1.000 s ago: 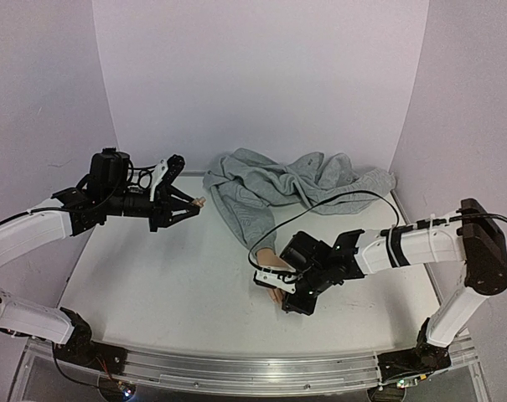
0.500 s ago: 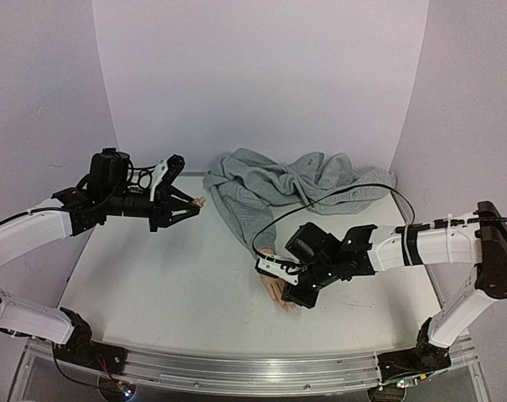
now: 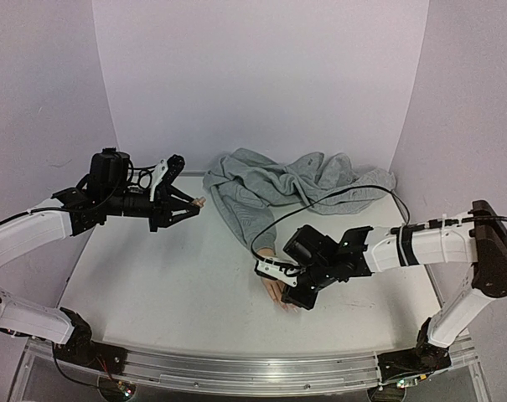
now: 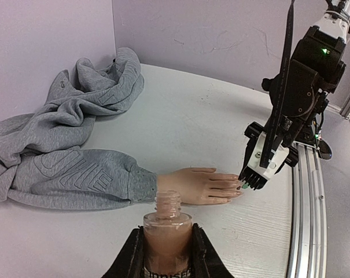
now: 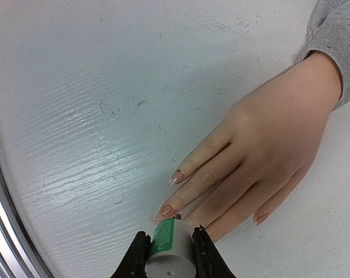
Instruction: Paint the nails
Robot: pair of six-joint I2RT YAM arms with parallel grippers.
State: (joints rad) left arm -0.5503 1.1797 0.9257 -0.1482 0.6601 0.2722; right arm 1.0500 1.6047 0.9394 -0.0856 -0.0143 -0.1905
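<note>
Flesh-tone hand [image 5: 261,150] points at the table's [image 3: 152,285] near edge, nails [image 5: 175,178] touching-close under right gripper [image 5: 169,252] clamping brush cap [image 5: 166,240]; left gripper [image 4: 167,252] pinches bottle [image 4: 167,226], well apart.

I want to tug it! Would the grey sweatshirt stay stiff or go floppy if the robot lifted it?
Probably floppy: the sweatshirt lies crumpled in soft folds, so it would likely sag from wherever it's pinched. Lifting it might also drag the mannequin hand along, since the sleeve covers its wrist.
</note>
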